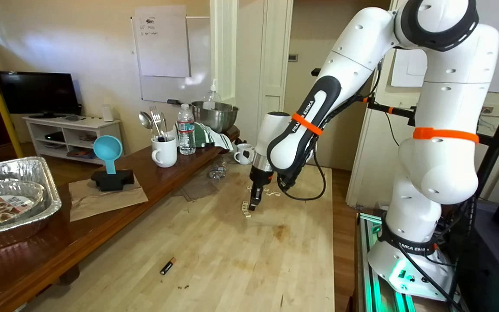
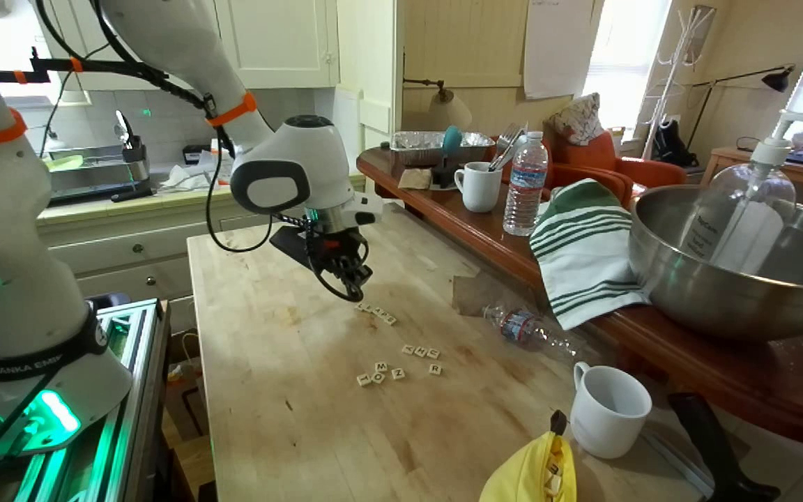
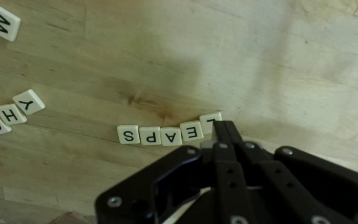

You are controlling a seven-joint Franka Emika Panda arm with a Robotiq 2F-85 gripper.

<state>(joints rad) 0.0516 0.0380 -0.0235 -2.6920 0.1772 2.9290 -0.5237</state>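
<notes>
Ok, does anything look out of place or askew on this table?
Two things: a plastic bottle lies on its side on the table, and the letter-tile row bends out of line toward its L end, by the closed jaws.

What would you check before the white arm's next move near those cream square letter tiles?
1. Black two-fingered claw closed: ok, no gap showing.
2. Row of cream square letter tiles face up: ok.
3. Row straight: not ok, it curves near the L tile.
4. L tile fully visible in wrist view: not ok, claw hides part.
5. Claw off the L tile: cannot tell.
6. Black-and-copper battery away from the claw: ok.
</notes>
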